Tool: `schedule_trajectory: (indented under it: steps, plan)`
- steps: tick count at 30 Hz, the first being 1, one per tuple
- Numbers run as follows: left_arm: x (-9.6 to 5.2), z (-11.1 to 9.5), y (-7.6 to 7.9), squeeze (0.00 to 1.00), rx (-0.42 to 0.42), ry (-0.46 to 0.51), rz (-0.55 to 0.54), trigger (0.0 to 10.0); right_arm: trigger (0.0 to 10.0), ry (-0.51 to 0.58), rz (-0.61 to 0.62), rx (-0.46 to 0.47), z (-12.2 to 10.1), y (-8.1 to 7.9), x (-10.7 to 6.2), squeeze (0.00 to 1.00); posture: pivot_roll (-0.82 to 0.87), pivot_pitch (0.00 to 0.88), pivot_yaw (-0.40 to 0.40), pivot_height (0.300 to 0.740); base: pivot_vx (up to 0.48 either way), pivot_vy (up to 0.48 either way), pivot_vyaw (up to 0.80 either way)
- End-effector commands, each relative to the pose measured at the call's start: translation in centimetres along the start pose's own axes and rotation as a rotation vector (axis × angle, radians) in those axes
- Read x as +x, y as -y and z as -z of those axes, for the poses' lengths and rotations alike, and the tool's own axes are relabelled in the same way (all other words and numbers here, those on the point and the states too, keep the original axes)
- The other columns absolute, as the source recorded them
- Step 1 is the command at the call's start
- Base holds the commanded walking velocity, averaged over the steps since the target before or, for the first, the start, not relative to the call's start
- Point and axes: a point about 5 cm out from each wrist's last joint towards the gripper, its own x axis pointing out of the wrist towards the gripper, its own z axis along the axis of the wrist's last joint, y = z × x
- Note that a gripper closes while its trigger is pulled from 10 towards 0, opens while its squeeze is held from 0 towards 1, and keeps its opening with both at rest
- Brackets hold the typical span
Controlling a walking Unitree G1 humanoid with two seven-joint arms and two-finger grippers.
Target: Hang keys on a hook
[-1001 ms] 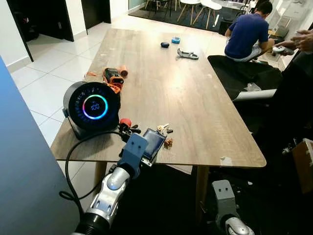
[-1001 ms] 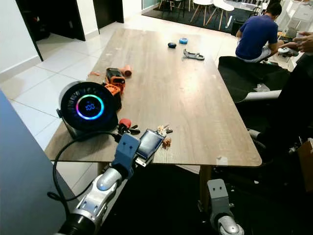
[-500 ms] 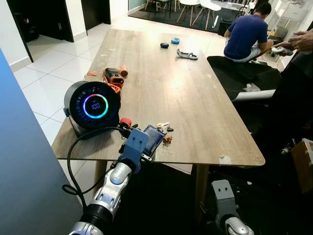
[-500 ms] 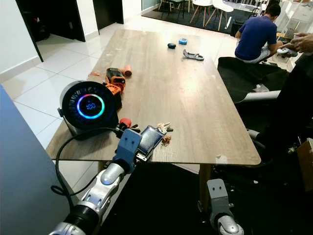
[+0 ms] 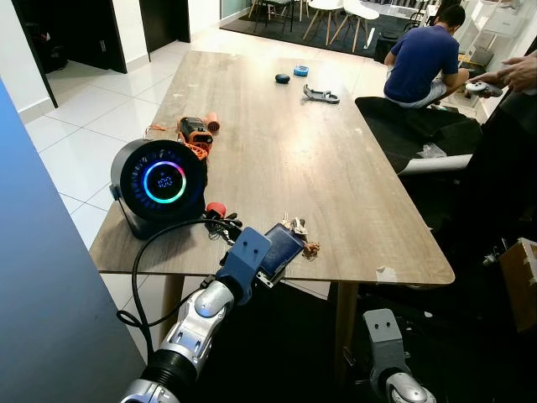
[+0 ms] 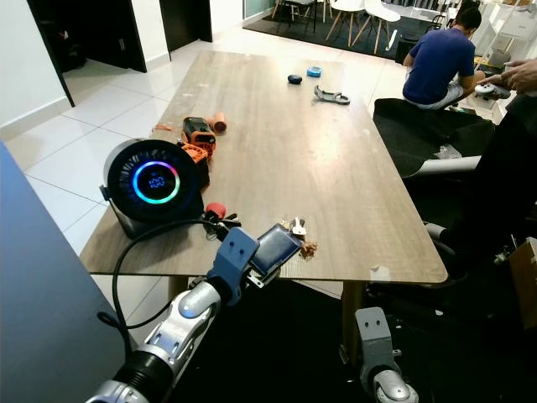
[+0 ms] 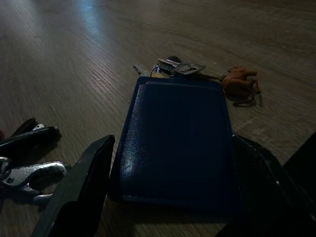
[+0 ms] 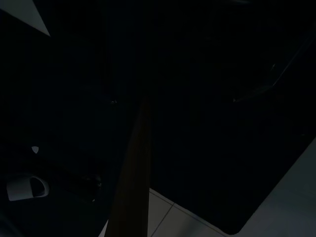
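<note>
- Left hand is seen at table near edge, fingers spread wide w/ a dark blue wallet gripped between them.
- Keys are seen on table at wallet's 12 o'clock end, touching it; brown animal charm at 1 o'clock.
- Right hand: hung idle below table; grip state can't be told.
- Round fan is set at approx. 10 o'clock from keys.

Bare table beyond the keys; a dark blue pad blocks the near side.
</note>
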Motion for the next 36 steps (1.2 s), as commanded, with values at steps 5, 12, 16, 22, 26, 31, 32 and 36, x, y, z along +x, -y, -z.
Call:
schedule_trajectory:
  steps: [5,12,16,22,26,31,32,36]
  plan:
    - [-1.0,3.7,2.0,0.0,-0.018,-0.209,0.118,10.0,10.0,-0.038,0.011,0.009,0.9,0.1,-0.2,0.0,0.07,0.132,-0.071,0.74,0.0,0.0,0.0]
    - [-1.2,4.3,2.3,0.0,-0.085,-0.261,0.156,10.0,10.0,-0.04,0.015,0.013,1.0,0.2,-0.3,0.0,0.07,0.133,-0.069,0.74,0.0,0.0,0.0]
    - [-1.2,4.3,2.3,0.0,-0.087,-0.266,0.168,10.0,10.0,-0.04,0.016,0.015,1.0,0.2,-0.3,0.0,0.07,0.132,-0.069,0.74,0.0,0.0,0.0]
    - [-1.3,4.2,2.2,0.0,-0.092,-0.269,0.177,0.0,10.0,-0.04,0.019,0.016,1.0,0.2,-0.3,0.0,0.07,0.134,-0.068,0.74,0.0,0.0,0.0]
    - [-1.3,4.1,2.1,0.0,-0.094,-0.268,0.178,0.0,10.0,-0.041,0.021,0.018,1.0,0.2,-0.3,0.0,0.07,0.135,-0.068,0.74,0.0,0.0,0.0]
    - [-1.3,4.1,2.0,0.0,-0.094,-0.266,0.175,0.0,10.0,-0.042,0.022,0.019,1.0,0.3,-0.3,0.0,0.07,0.135,-0.068,0.74,0.0,0.0,0.0]
    - [-1.3,4.1,2.0,0.0,-0.094,-0.266,0.175,0.0,10.0,-0.042,0.022,0.019,1.0,0.3,-0.3,0.0,0.07,0.135,-0.068,0.74,0.0,0.0,0.0]
    - [-1.3,4.0,1.8,0.0,-0.083,-0.264,0.17,0.0,10.0,-0.042,0.025,0.02,1.0,0.3,-0.3,0.0,0.07,0.136,-0.068,0.74,0.0,0.0,0.0]
